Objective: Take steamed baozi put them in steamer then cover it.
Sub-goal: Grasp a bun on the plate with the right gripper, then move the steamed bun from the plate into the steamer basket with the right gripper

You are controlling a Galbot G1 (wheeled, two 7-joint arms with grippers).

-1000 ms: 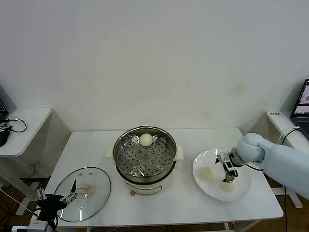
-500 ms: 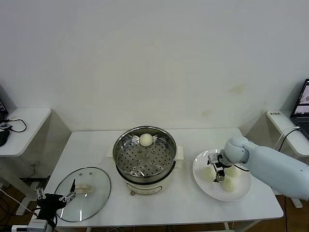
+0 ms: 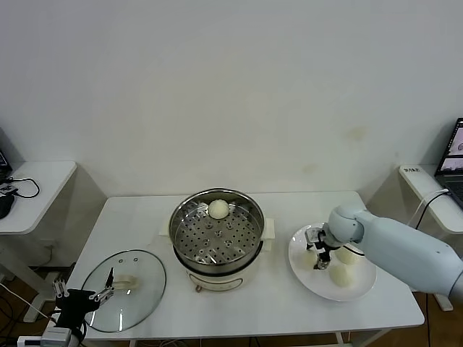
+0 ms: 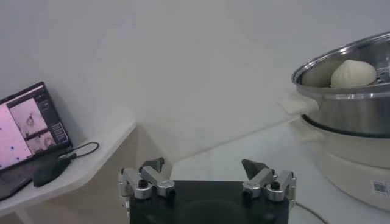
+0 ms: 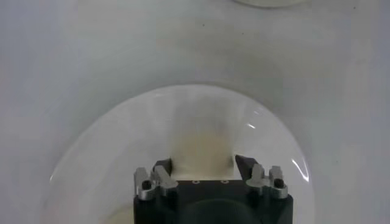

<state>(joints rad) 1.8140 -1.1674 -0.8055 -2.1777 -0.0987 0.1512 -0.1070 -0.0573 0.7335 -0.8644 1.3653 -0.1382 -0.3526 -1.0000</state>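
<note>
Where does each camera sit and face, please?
Head view: high, looking down on the table, steamer, left gripper and right gripper.
Left wrist view: low, facing the steamer past the open left gripper.
Right wrist view: straight down on the plate, right gripper closing on a baozi.
Shared: head and left wrist both show the steamer's bun.

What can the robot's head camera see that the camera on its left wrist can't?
Only the head view shows the round clear glass lid, the flat white plate and the right gripper closing on a pale bun on the plate.
The left wrist view shows more of the lit screen of the open laptop on the side table at the robot's left.
Both show the shiny steel steamer, the pale round bun inside it and the open left gripper.
</note>
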